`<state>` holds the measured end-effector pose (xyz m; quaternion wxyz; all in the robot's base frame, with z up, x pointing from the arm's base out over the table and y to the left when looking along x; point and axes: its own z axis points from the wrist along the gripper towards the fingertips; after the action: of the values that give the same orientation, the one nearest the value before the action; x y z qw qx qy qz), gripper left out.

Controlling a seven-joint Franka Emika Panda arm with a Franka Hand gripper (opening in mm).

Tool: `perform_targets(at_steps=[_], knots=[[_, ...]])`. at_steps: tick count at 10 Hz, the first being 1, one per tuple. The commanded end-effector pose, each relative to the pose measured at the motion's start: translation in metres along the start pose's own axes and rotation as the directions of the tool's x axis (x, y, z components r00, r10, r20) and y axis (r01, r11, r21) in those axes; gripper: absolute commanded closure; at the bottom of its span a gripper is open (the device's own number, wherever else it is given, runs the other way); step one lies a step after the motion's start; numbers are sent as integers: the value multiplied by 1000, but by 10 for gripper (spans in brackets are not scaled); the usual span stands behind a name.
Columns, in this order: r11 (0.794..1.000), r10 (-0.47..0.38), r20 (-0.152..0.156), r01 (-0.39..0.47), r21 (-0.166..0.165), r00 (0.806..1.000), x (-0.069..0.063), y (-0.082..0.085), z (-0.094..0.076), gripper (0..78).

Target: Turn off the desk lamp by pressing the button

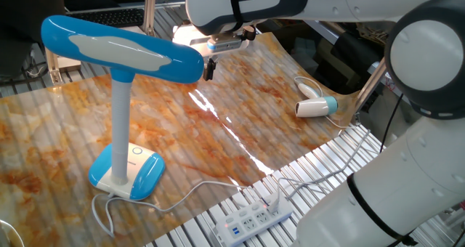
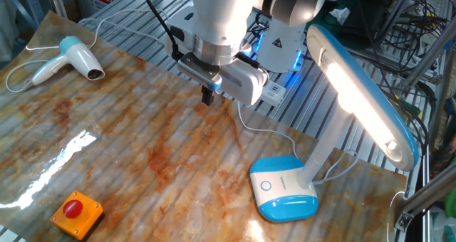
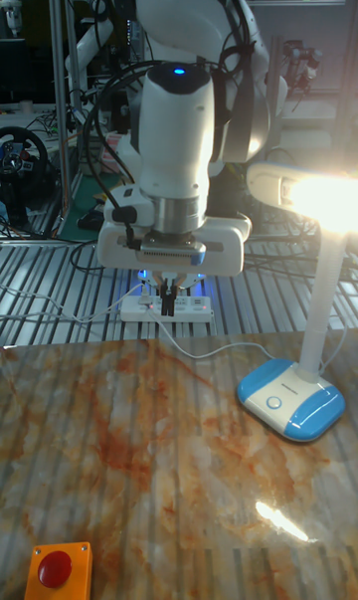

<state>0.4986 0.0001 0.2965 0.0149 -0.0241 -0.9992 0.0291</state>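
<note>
One desk lamp (image 2: 335, 121), blue and white, stands on the marbled orange table (image 2: 142, 164) and is lit; its long oval head glows in the tall fixed view. In the other fixed view its rounded base sits at about 4 o'clock on the table, with a white cord (image 1: 182, 196) trailing from it.

One button (image 2: 266, 186), small, round and ringed, lies flush in the white face of the base, uncovered and untouched.

One gripper (image 2: 208, 96), dark-fingered, hangs from the white arm above the table's far edge, at about 12 o'clock in the other fixed view. It is well apart from the lamp base, up and to the left of it. The tall fixed view shows two fingertips closed together, holding nothing.

One hair dryer (image 2: 71, 57), white and blue, lies on its side at about 10 o'clock in the other fixed view, far from the lamp.

One orange box with a red push knob (image 2: 77, 212) sits at about 7 o'clock near the front edge.

One white power strip (image 1: 254, 218) lies off the table on the metal slats, near the cord.
</note>
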Motion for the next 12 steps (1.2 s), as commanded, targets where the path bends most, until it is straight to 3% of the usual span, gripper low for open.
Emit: perform_targets(at_steps=[1, 8, 10, 11, 12], knots=[[1000, 1, -5, -1, 0, 1000, -2, -2, 1, 776], [1000, -11, -48, 10, -7, 999, -13, -25, 20, 776], [1000, 13, -134, -16, -16, 991, -14, -26, 19, 776], [999, 23, -158, -26, -18, 987, -14, -26, 19, 776], [999, 47, -222, -49, -6, 974, -14, -26, 20, 776]])
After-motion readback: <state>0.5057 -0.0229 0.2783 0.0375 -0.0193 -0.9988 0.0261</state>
